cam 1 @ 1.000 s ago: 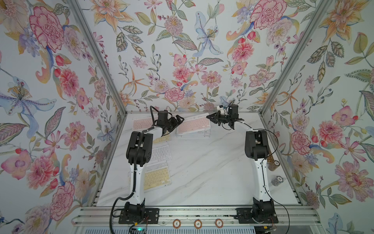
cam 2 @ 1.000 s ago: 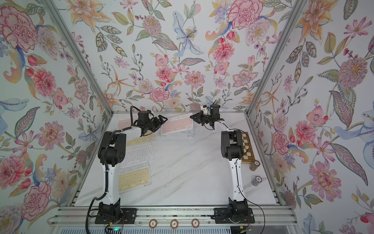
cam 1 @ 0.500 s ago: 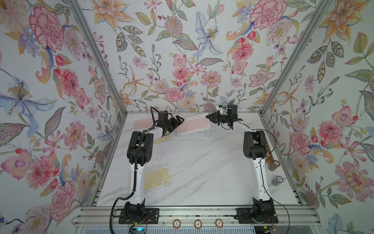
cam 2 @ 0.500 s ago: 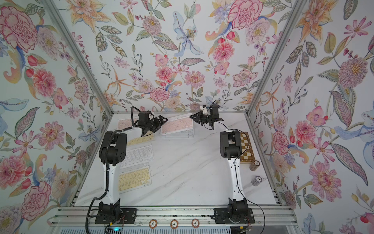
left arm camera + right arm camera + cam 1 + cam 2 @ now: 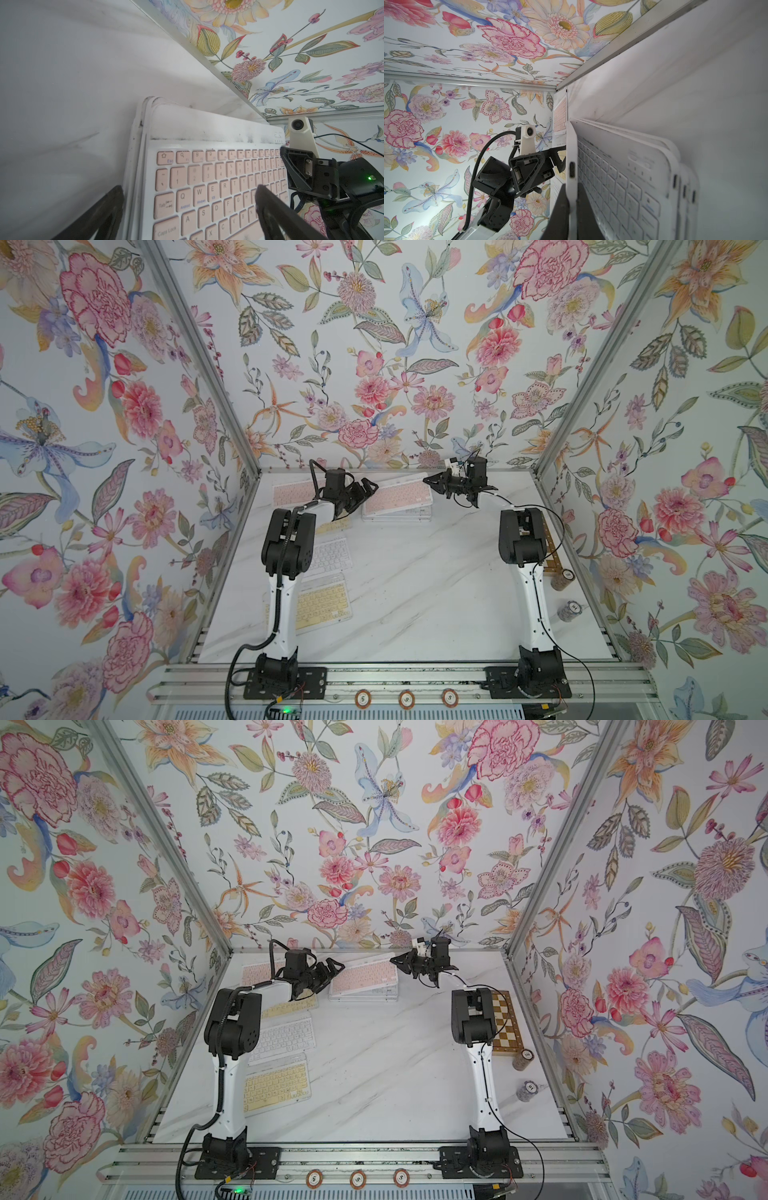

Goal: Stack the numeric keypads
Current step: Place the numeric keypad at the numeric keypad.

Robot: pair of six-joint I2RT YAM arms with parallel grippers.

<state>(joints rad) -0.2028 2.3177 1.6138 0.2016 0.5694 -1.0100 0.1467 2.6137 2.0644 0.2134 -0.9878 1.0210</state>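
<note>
The pink-keyed keypad (image 5: pixel 395 497), a thin white plastic slab with rounded corners and a smudged top margin, sits tilted on the stack (image 5: pixel 397 517) of like keypads at twelve o'clock on the table. The right gripper (image 5: pixel 572 199) pinches its thin port-side edge, fingers pressed together on the plastic. The left gripper (image 5: pixel 369 485) stands spread at the opposite end, one finger over the keys and one outside the frame; whether either touches is hard to tell.

A second pink keypad (image 5: pixel 291 493) lies flat at eleven o'clock. A white-keyed keypad (image 5: pixel 330 558) and a yellow-keyed keypad (image 5: pixel 324 605) lie at nine and eight.

The table (image 5: pixel 415 593) is glossy white marble with grey veins, and a wooden chessboard (image 5: pixel 505 1025) lies at three o'clock. Floral wallpaper (image 5: pixel 374 344) covers three walls, which meet at aluminium posts.
</note>
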